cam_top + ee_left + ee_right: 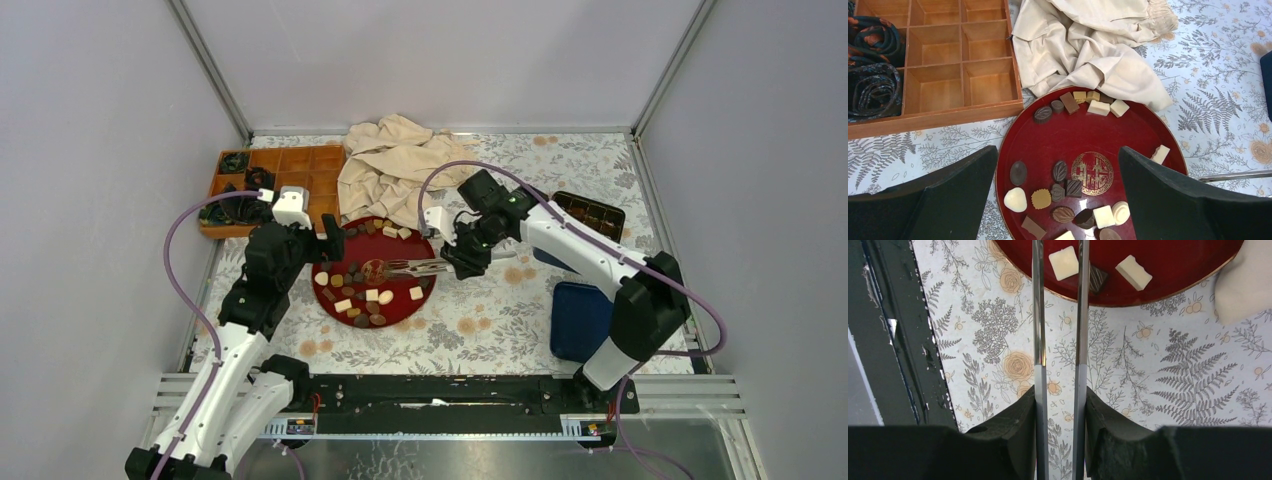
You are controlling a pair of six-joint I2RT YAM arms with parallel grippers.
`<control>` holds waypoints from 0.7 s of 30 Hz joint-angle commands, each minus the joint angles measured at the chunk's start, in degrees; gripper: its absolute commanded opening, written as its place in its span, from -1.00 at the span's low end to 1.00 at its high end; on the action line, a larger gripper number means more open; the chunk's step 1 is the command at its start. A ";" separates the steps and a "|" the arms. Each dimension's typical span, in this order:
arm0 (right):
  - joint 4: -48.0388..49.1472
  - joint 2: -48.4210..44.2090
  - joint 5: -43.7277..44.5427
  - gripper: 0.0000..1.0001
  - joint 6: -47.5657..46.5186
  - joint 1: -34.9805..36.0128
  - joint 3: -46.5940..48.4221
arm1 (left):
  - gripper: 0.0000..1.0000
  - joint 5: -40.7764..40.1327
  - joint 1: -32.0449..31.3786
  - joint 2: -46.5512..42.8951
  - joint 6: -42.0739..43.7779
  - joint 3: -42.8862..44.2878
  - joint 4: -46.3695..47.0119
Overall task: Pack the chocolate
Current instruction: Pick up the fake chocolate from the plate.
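The chocolate [365,292] lies as small dark, light-brown and cream pieces scattered on a round red plate [400,310]. In the left wrist view the pieces [1063,187] cluster at the plate's [1068,130] near and far sides. My left gripper [325,240] hangs open over the plate's left edge, its fingers [948,195] wide apart and holding nothing. My right gripper [455,262] is shut on metal tongs [415,267], whose tips reach over the plate's middle. In the right wrist view the tongs' arms [1039,315] run past a white square piece [1064,262]; their tips are out of frame.
A wooden compartment tray [300,170] with dark rolled ties sits at the back left. A crumpled beige cloth [390,160] touches the plate's far rim. A dark compartment box [590,213] and a blue lid [580,320] lie at the right. A metal rail [450,390] runs along the near edge.
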 commanded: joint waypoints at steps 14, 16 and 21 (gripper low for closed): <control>0.00 10.64 6.43 -0.22 3.85 6.39 10.89 | 0.96 -0.94 0.47 -1.72 0.87 -0.68 2.98; -0.19 11.07 6.34 -0.21 3.93 6.69 10.49 | 0.96 -0.87 0.47 -1.37 0.87 -0.58 3.01; -0.14 11.14 5.79 -0.20 3.59 7.48 8.65 | 0.96 -0.81 0.47 -0.81 0.87 -0.57 3.01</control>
